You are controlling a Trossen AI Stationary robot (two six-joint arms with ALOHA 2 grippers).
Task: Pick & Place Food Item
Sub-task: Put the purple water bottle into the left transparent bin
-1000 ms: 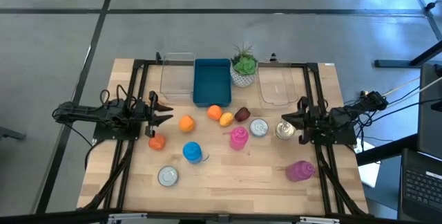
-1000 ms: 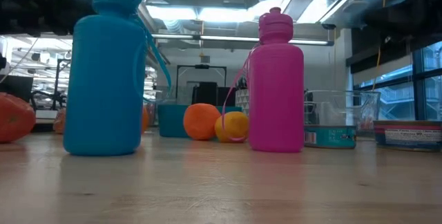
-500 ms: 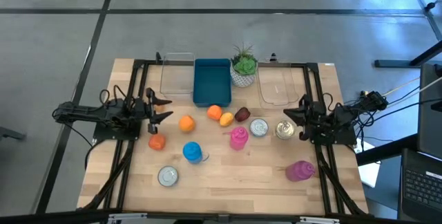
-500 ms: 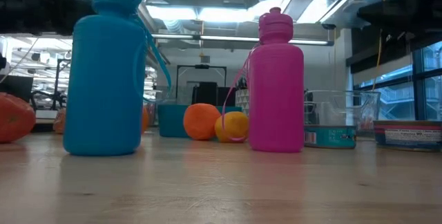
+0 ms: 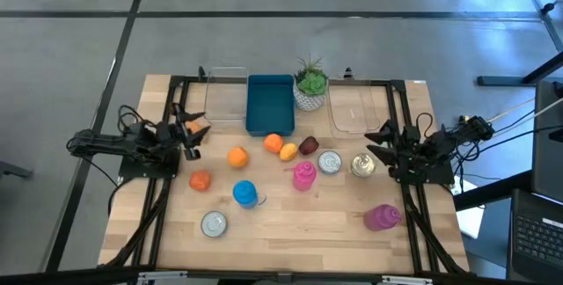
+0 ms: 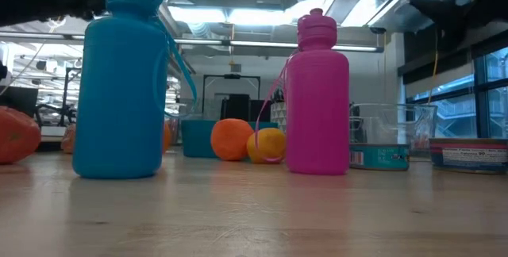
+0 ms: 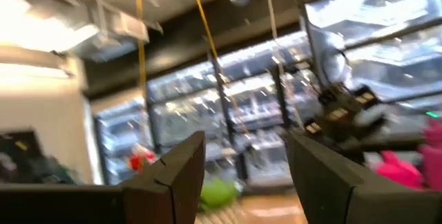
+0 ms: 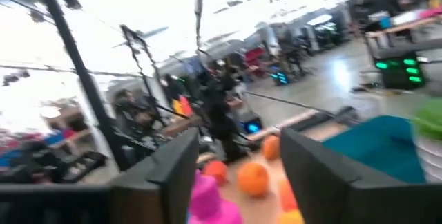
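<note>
From overhead I see the wooden table point(image 5: 290, 237) with the left gripper point(image 5: 191, 135) raised at the table's left side, its fingers parted with nothing between them, near an orange point(image 5: 237, 156) and apart from the red-orange fruit point(image 5: 201, 180) that lies in front of it. The right gripper point(image 5: 378, 142) sits at the right side, jaws spread and empty, just beside the gold-lidded can point(image 5: 361, 165) but not holding it. The food lies mid-table: a second orange point(image 5: 273, 143) right at the front edge of the blue tray point(image 5: 269, 102), a yellow-orange fruit point(image 5: 288, 151) touching or nearly touching it, and a dark red fruit point(image 5: 308, 145) close by. A pink bottle point(image 5: 303, 176), a blue bottle point(image 5: 245, 193), a silver can point(image 5: 330, 162), another can point(image 5: 214, 223) and a tipped pink bottle point(image 5: 382, 216) are scattered around; a potted plant point(image 5: 310, 84) stands between two clear containers point(image 5: 224, 100). At table height I see the blue bottle point(image 6: 125, 82) and pink bottle point(image 6: 317, 94) upright, with an orange point(image 6: 231, 139) and the yellow fruit point(image 6: 268, 144) between them farther back. My left wrist camera shows its two fingers point(image 7: 176, 175) apart, holding nothing. My right wrist camera shows the same, fingers point(image 8: 169, 169) spread and empty, with oranges point(image 8: 253, 177) beyond.
</note>
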